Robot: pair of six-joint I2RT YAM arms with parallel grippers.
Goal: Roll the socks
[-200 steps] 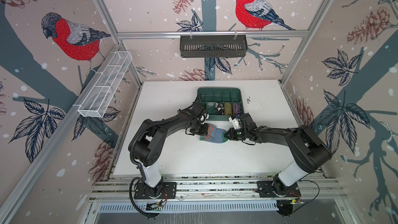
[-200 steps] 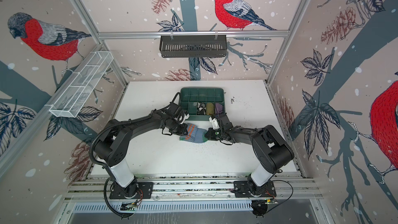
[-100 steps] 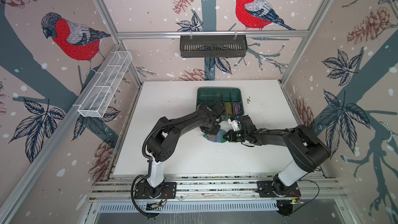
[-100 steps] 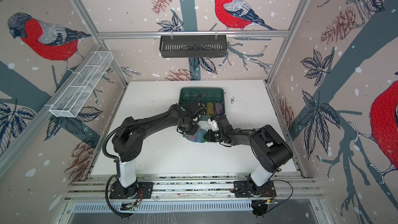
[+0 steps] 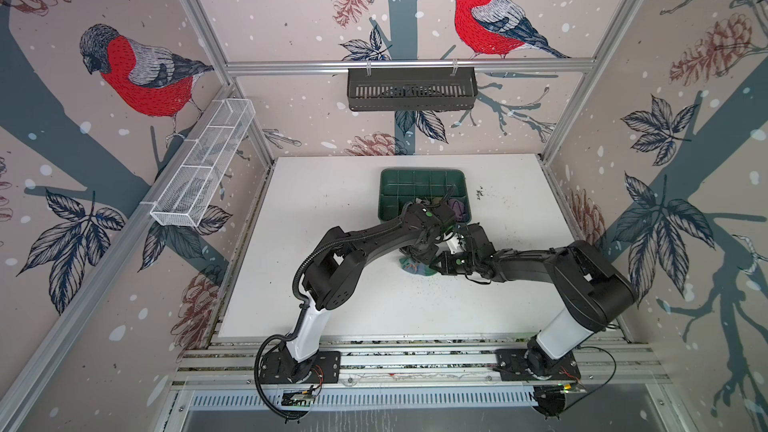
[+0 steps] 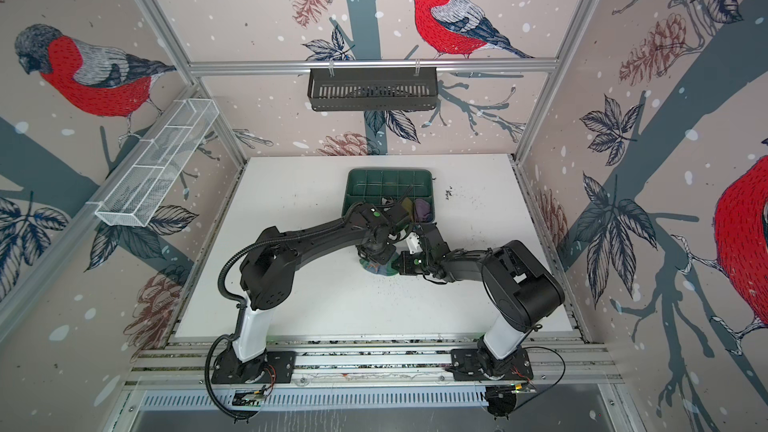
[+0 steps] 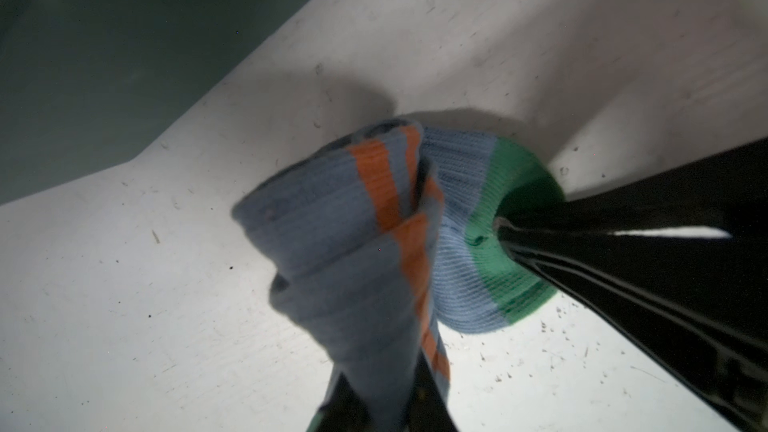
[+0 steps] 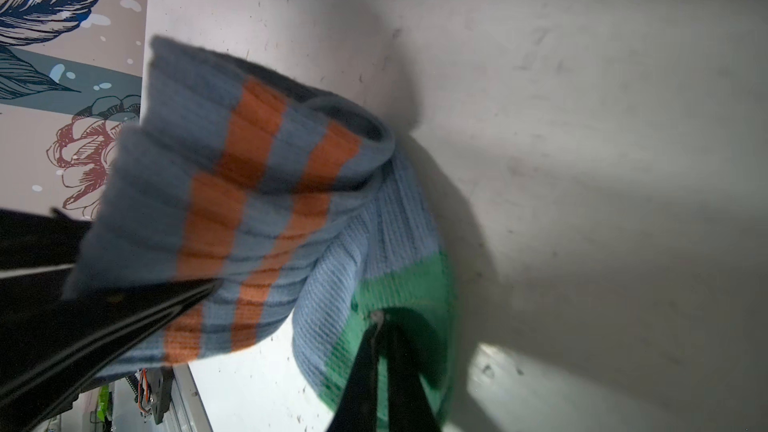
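Nearest me, the left arm [image 5: 332,272] has changed most since a second ago. Its elbow, which was out toward the left edge of the table [image 5: 324,209], has swung in toward the middle, and the forearm now runs up and across to the right. The right arm [image 5: 590,280] has hardly shifted: its upper link leans in from the right and its forearm lies low and nearly level, pointing left. Farther in, the left gripper [image 5: 419,257] has come right across and now points down just beside the right gripper [image 5: 434,268]. The striped sock [image 5: 411,270] lay stretched out flat between them a second ago. Now it is bunched into a small lump under and between the two, on the table just in front of the green tray [image 5: 422,171]. From the left wrist I see the left gripper [image 7: 386,403] starting to open on the blue-and-orange leg end, which is lifted and folded over, with a finger on either side of the cloth. From the right wrist, the right gripper [image 8: 376,326] is pinched shut on the green toe, down near the table top. I cannot tell whether a second sock is folded inside the lump. Beyond, a purple roll [image 5: 457,204] sits toward the tray's near right corner.
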